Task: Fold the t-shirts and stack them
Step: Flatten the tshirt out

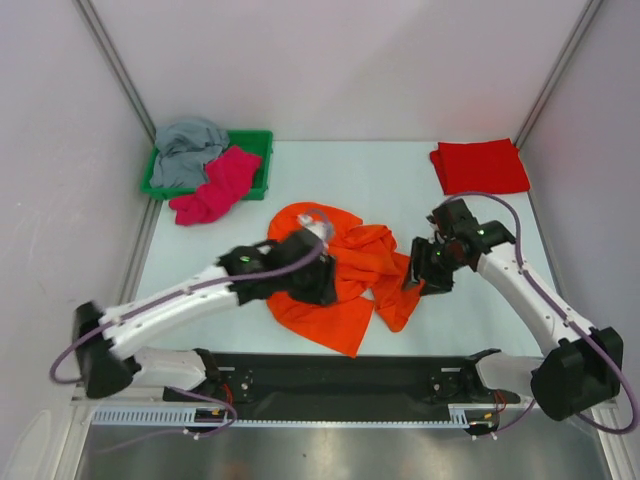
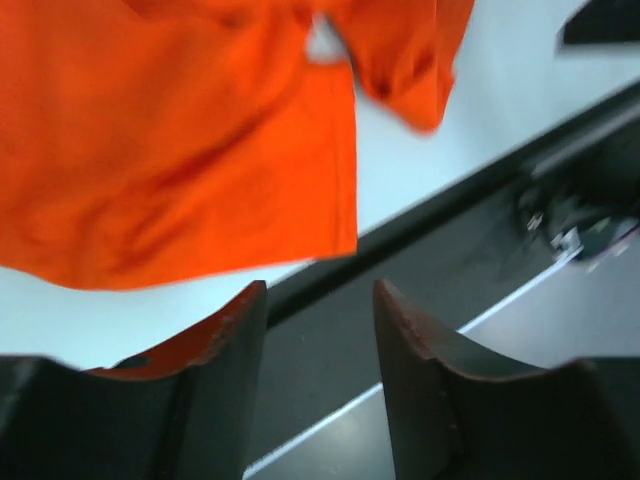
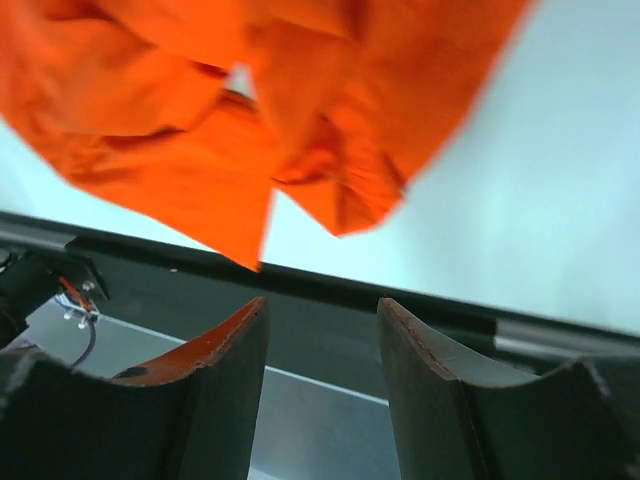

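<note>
Covering the middle of the pale counter [image 1: 400, 180], the orange t-shirt [image 1: 345, 290] lay crumpled and unfolded between the two arms, while the red t-shirt [image 1: 480, 166] sat folded at the far right corner. At the far left, the pink t-shirt [image 1: 215, 188] spilled over the near rim of the green tray [image 1: 258, 140], with the grey t-shirt [image 1: 185, 150] heaped inside it. The left hand [image 2: 318, 300] hung by the orange cloth's left side and the right hand [image 3: 322, 305] by its right, each with fingers apart and holding nothing.
</note>
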Controlling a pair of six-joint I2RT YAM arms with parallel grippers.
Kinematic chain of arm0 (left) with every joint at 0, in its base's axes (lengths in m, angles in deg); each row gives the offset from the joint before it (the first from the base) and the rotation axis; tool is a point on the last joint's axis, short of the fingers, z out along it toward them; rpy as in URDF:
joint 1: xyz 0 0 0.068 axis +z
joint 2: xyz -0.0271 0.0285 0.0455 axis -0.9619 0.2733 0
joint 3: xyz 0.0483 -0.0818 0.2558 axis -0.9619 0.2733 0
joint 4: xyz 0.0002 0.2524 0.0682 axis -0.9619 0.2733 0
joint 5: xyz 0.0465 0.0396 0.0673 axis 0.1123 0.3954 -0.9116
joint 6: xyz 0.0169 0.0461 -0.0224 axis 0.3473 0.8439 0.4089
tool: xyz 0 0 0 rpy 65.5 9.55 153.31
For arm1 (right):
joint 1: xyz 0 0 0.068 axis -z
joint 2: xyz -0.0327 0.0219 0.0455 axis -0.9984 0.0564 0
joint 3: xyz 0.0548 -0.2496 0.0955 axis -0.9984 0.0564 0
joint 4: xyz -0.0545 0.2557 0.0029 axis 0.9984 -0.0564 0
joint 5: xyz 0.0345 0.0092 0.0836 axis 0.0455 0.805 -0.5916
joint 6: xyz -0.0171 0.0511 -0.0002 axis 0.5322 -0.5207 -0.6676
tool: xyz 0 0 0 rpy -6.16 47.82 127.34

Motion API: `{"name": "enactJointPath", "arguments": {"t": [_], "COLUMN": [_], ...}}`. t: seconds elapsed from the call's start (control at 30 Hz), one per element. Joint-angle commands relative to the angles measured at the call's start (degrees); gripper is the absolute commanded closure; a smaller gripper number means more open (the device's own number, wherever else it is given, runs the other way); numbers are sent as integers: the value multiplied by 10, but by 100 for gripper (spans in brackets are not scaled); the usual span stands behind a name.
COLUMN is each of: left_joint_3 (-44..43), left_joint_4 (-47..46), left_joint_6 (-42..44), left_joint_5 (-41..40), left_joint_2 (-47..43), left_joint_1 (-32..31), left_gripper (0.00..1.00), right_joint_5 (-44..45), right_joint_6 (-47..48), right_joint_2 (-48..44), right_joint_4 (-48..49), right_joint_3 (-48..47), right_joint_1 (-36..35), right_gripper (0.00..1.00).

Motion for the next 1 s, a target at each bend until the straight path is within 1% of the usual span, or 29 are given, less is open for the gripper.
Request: {"name": "enactJointPath", "arguments": {"t": [0.0, 0.07, 0.1, 0.17, 0.2, 0.3, 0.37, 0.47, 0.53, 0.73, 0.97], "left_joint_3": [-12, -15, -12, -10, -14, -27, -39, -58, -60, -73, -59], "left_joint_4": [-22, -38, -47, -62, -68, -103, -100, -90, -96, -78, -68], "left_joint_6": [-38, -33, -32, -41, -43, -43, -50, -64, -64, -71, -80], "left_joint_5": [-51, -74, -76, -66, -54, -48, -40, -49, -61, -78, -119], "left_joint_2": [79, 113, 144, 175, 203, 242, 265, 310, 322, 363, 335], "left_joint_1": [-91, -138, -147, -158, -161, -181, -190, -202, -208, -218, -222], "left_gripper": [51, 53, 53, 54, 54, 56, 58, 61, 65, 65, 65], "right_joint_5": [5, 16, 23, 36, 36, 29, 27, 30, 32, 24, 11], "right_joint_6": [12, 4, 2, -5, -6, -7, -6, -7, -6, -5, -7], "right_joint_2": [-51, -78, -89, -102, -110, -116, -123, -132, -138, -145, -160], "right_joint_4": [-29, -49, -52, -61, -64, -78, -81, -85, -87, -88, -79], "right_joint_3": [33, 35, 38, 41, 44, 44, 45, 42, 43, 61, 80], "right_joint_1": [44, 56, 60, 64, 68, 69, 69, 70, 70, 70, 70], "right_gripper": [47, 47, 47, 47, 48, 48, 48, 48, 48, 48, 48]}}
